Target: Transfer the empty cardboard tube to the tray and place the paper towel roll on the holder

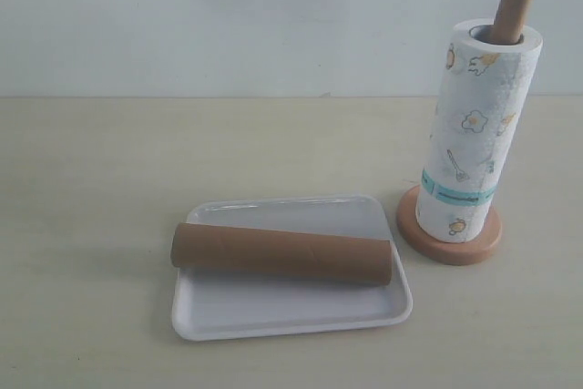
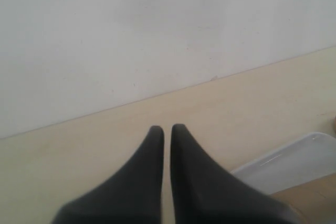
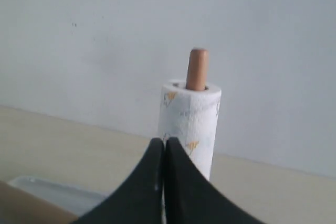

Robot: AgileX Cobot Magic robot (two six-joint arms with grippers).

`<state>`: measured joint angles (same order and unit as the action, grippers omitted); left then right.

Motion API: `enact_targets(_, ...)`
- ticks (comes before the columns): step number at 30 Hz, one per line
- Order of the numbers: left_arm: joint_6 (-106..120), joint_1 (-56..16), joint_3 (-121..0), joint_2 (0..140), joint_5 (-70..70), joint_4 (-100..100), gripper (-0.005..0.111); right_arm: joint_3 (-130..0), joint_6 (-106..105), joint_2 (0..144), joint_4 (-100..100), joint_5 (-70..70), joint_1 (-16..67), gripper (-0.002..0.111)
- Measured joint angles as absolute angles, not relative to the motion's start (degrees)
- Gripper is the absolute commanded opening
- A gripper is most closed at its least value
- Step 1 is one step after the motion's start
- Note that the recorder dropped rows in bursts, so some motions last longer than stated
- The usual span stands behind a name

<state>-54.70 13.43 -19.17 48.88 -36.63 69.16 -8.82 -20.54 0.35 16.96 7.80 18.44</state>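
**Resting in place: tube in tray, roll on holder, both grippers closed and empty**

Showing the empty cardboard tube (image 1: 282,254) lying on its side inside the tray (image 1: 273,321), reaching nearly from one short rim to the other, with the low raised rim likely keeping it from rolling off. Showing, just beside the tray on the right, the paper towel roll (image 1: 478,138) standing upright on the holder (image 1: 453,245), threaded over the dowel, with the dowel's rounded top poking out above the hollow core and leaning slightly. Sitting on the round wooden base, wide enough to be steadying the roll against tipping. Resting all of this on a pale table (image 1: 91,225) before a plain white wall.

Showing, in the left wrist view, the left gripper (image 2: 167,129) hanging over bare table, jaws pressed together on nothing, with a corner of the tray at the edge of view. Showing, in the right wrist view, the right gripper (image 3: 164,142) likewise closed and empty, pointing toward the roll from well apart. Judging both halves of the task to be finished, leaving nothing to grasp.
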Motion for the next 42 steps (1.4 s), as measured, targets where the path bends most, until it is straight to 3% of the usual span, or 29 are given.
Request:
enact_targets(6,-54.7,13.43,-19.17,48.88,-36.63,69.16,0.004,-1.96,-21.39,0.25,17.06,6.07,15.82,0.0)
enact_targets(15,-54.7,13.43,-19.17,48.88,-36.63,69.16,0.004,-0.23,-19.89,0.25,17.45,14.33,-3.96,0.0)
enact_targets(21,-54.7,13.43,-19.17,48.88,-36.63,69.16,0.004,0.03,-14.72,0.25,20.33,16.13,-4.52,0.0)
enact_targets(26,-54.7,13.43,-19.17,48.88,-36.63,69.16,0.004,0.03,-4.34,0.25,8.93,16.44,-4.52,0.0)
enact_targets(42,-54.7,13.43,-19.17,48.88,-36.63,69.16,0.004,0.03,-2.91,0.25,3.82,19.75,-4.52,0.0)
